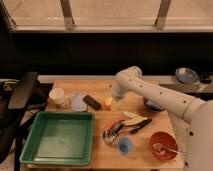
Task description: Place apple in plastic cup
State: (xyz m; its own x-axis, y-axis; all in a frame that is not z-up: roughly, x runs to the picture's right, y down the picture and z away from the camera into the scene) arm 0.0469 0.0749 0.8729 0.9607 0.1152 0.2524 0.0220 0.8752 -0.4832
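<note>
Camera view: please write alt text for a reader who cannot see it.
A white robot arm reaches over a wooden table, its gripper at the apple. The light-blue plastic cup stands nearer the front edge, near a green tray.

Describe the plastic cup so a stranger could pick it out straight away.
Find the big green tray at the wooden table's front left; right of it, near the front edge, well in front of the gripper beside the apple, stands the plastic cup. It is short, round and light blue, unlike the white cup at the back and the wider orange-red bowl to its right.
</note>
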